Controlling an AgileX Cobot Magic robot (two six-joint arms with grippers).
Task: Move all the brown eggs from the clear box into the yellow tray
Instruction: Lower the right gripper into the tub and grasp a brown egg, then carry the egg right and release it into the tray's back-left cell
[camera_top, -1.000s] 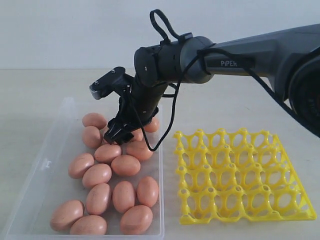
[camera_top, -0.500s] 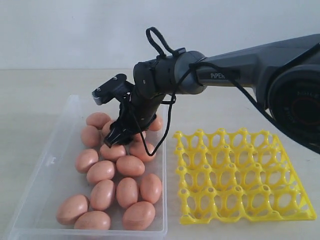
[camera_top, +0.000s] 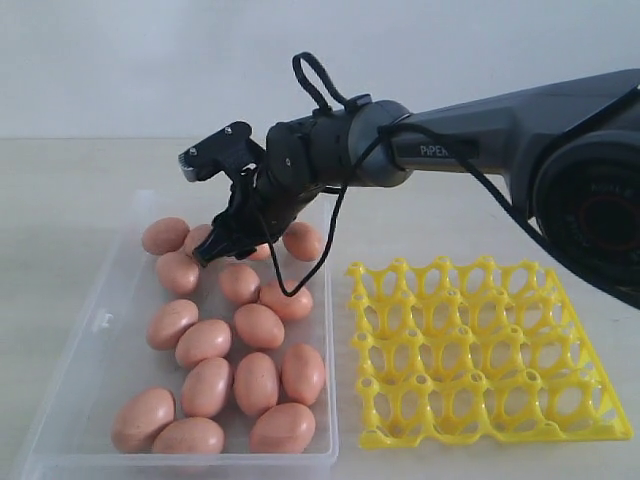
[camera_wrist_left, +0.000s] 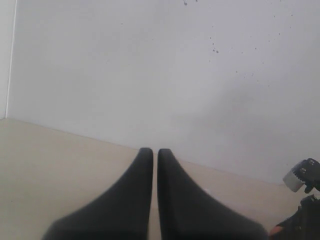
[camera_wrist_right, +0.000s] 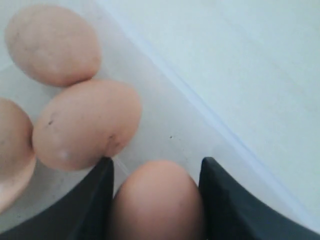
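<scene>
A: Near edge first, go.

B: Shallow, low-walled clear box (camera_top: 70, 400) of transparent plastic, front rim closest to the camera. Smooth oval brown eggs (camera_top: 258, 383), pinkish-tan, are crowded on its floor, most of them touching. Just beside it on the right is the bright plastic-lattice yellow tray (camera_top: 500, 435), with every cup I can see bare. So I'd judge the task barely begun.

A: Claw?

B: The black right gripper (camera_top: 218, 248) reaches across the middle to the box's far end. In the wrist view one egg, call it the pinched egg (camera_wrist_right: 157, 200), fills the gap, with the dark fingers (camera_wrist_right: 95, 200) against both its sides. It's a hold on that egg, fairly wide. I can't tell how firm it is, or whether the egg is off the floor.

A: What's crowding it?

B: A neighbour egg (camera_wrist_right: 85, 125) sits right at one fingertip and leans on another egg. The box's far wall runs close behind.

A: How to do it well?

B: My read is to squeeze only enough to stop a smooth shell slipping, since too much could crack it. Lift straight up so the fingertip doesn't drag the neighbour. Clear the box rim before swinging right. Then lower into one cup rather than dropping.

A: The other arm?

B: The left gripper (camera_wrist_left: 155, 150) has its fingers almost together with nothing between them. It hangs above the pale tabletop (camera_wrist_left: 60, 165) and faces the white wall (camera_wrist_left: 150, 65), the farthest thing back.
</scene>
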